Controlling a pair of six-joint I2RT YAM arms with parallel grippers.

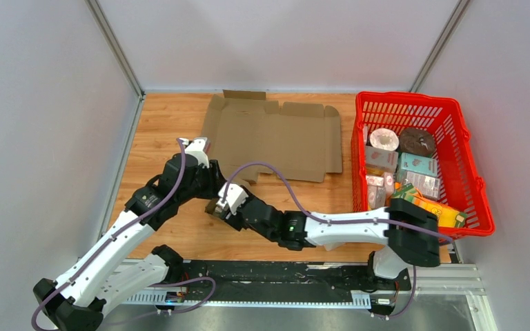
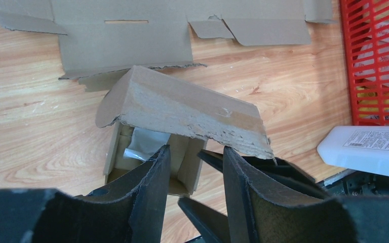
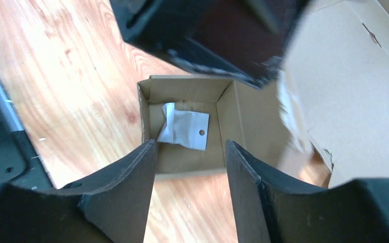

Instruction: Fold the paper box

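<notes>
The paper box (image 3: 182, 158) sits on the wooden tabletop (image 1: 165, 131), just in front of a flat cardboard blank (image 1: 276, 138). Its top is open, a white plastic scrap (image 3: 185, 129) lies inside, and its lid flap is raised at a slant. The left end effector (image 2: 195, 152) and right end effector (image 3: 190, 146) hang close above it, each with fingers parted about halfway and clamping nothing.

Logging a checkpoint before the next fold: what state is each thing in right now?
small box, open, upright.
lid flap, raised and tilted, not closed.
white bag, lying inside the small box.
flat cardboard sheet, unfolded.
red basket, filled with packages.
left gripper, jaws open.
right gripper, jaws open.
</notes>
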